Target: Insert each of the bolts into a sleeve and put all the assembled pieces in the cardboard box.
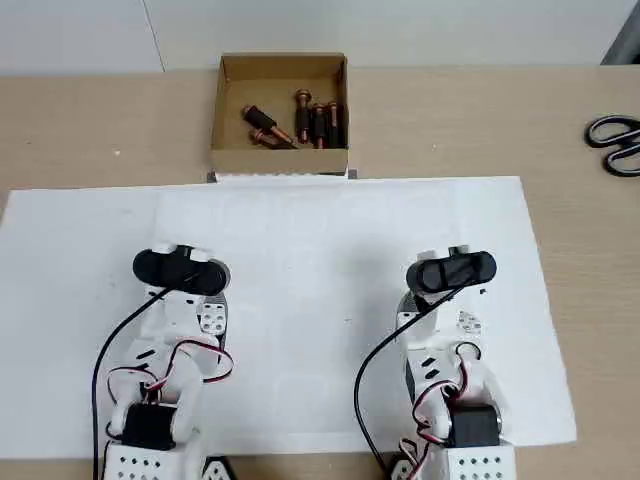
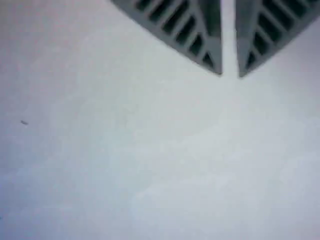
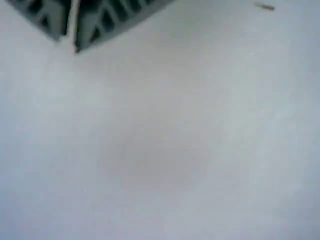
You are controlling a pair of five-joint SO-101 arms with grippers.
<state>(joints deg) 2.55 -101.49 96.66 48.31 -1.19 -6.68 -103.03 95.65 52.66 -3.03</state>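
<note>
The bolts in their sleeves (image 1: pixel 303 112) lie together inside the cardboard box (image 1: pixel 280 160) at the far table edge, so the task looks finished, I think; the left gripper (image 2: pixel 230 74) and the right gripper (image 3: pixel 70 44), both closed and empty, rest low over the white paper (image 1: pixel 330 230), well apart from the box.

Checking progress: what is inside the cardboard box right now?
Several copper bolts in dark sleeves lie in the cardboard box, middle to right. They overlap, so their exact count and the floor beneath are hidden.

white left arm (image 1: pixel 172 318) and right arm (image 1: pixel 432 350), black motors
grey slatted fingers (image 2: pixel 180 22); behind the jaws a black oval camera housing (image 1: pixel 178 270), farther back a black cable (image 1: pixel 100 370) and red-and-white wires (image 1: pixel 198 355).
</note>
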